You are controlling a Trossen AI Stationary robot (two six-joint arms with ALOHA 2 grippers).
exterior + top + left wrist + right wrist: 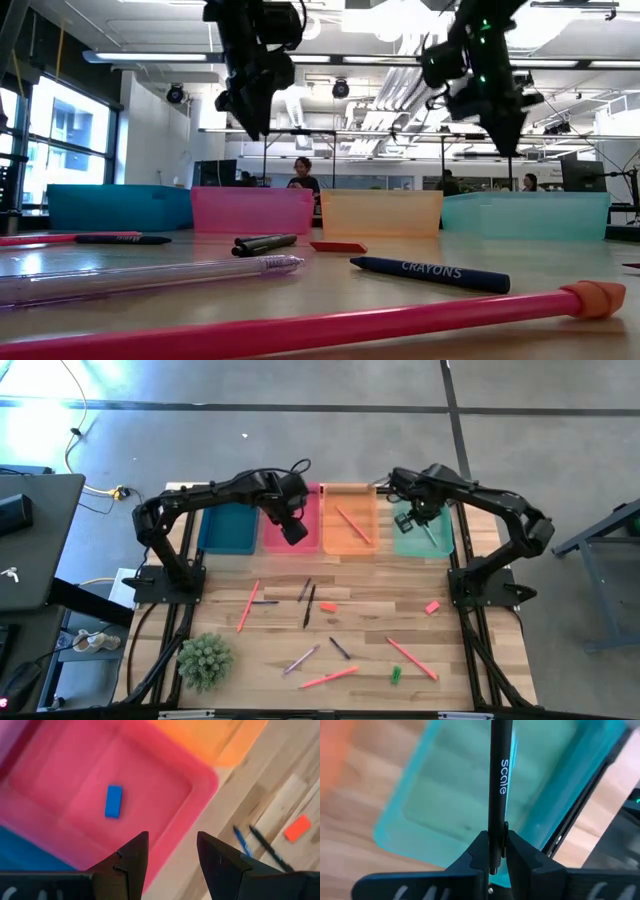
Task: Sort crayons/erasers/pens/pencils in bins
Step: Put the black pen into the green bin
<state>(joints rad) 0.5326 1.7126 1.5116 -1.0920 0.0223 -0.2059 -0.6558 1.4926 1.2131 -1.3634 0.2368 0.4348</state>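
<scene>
My left gripper (293, 530) hangs open and empty above the pink bin (272, 543); it also shows in the left wrist view (172, 845). A blue eraser (113, 801) lies flat on that bin's floor. My right gripper (424, 520) is above the teal bin (440, 545), shut on a black pen (499, 770) printed "scale". The blue bin (228, 528) and the orange bin (350, 545) stand in the same far row. The orange bin holds a long orange stick (352, 523). My right gripper pinches the black pen between its two fingers near one end of the barrel (496, 827). The pen runs on past the fingertips, along the fingers. It is lifted clear, over the teal bin (445, 805).
On the wooden table lie pink pencils (248, 605), black pens (308, 605), a red eraser (328, 606), a pink eraser (432, 607), a green eraser (396, 674) and a blue crayon (430, 272). A small plant (205, 660) stands at the near left.
</scene>
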